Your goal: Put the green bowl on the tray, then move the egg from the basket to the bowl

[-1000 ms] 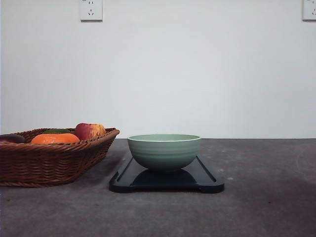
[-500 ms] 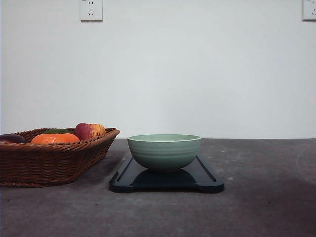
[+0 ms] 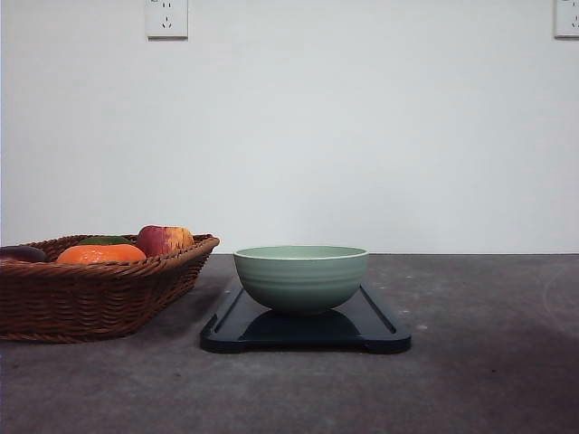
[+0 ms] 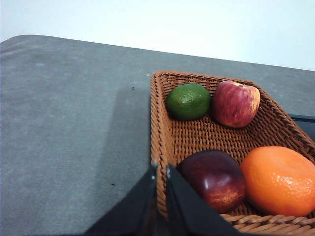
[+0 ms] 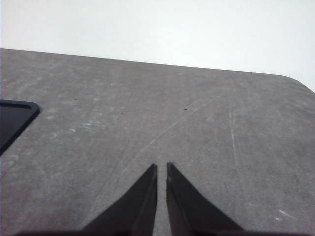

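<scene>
The green bowl (image 3: 301, 277) stands upright on the dark tray (image 3: 380, 330) in the middle of the table. To its left sits the brown wicker basket (image 3: 90, 294), also seen from the left wrist (image 4: 206, 140). No egg shows among the fruit; it is hidden or out of view. My left gripper (image 4: 161, 169) is shut, its tips over the basket's near rim. My right gripper (image 5: 161, 168) is shut above bare table, with a corner of the tray (image 5: 12, 120) off to one side.
The basket holds a lime (image 4: 188, 101), a red apple (image 4: 236, 103), a dark red fruit (image 4: 214, 178) and an orange (image 4: 280, 181). A white wall with two sockets (image 3: 166, 18) stands behind the grey table.
</scene>
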You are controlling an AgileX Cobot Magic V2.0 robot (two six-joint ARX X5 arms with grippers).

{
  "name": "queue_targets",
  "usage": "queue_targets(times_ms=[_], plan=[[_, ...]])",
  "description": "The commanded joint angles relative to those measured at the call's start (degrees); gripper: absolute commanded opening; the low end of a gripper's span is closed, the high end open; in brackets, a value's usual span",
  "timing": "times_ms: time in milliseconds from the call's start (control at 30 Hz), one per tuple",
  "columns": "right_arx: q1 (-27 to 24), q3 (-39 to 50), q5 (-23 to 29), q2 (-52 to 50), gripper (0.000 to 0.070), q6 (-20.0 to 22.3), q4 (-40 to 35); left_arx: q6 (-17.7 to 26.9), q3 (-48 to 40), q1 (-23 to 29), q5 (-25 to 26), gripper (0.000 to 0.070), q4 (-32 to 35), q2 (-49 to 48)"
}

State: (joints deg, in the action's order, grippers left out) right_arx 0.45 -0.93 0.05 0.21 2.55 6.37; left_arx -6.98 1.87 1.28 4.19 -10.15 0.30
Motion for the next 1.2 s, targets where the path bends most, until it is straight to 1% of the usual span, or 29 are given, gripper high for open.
queue_targets(times_ms=[0, 1167], plan=[[0.2, 0.2, 0.0, 0.0, 0.0028, -0.7, -0.7, 0.0, -1.1, 0.0, -0.2, 0.002, -0.2, -0.1], [0.2, 0.2, 0.0, 0.0, 0.0027, -0.7, -0.7, 0.0, -1.1, 0.0, -0.2, 0.002, -0.2, -0.1]])
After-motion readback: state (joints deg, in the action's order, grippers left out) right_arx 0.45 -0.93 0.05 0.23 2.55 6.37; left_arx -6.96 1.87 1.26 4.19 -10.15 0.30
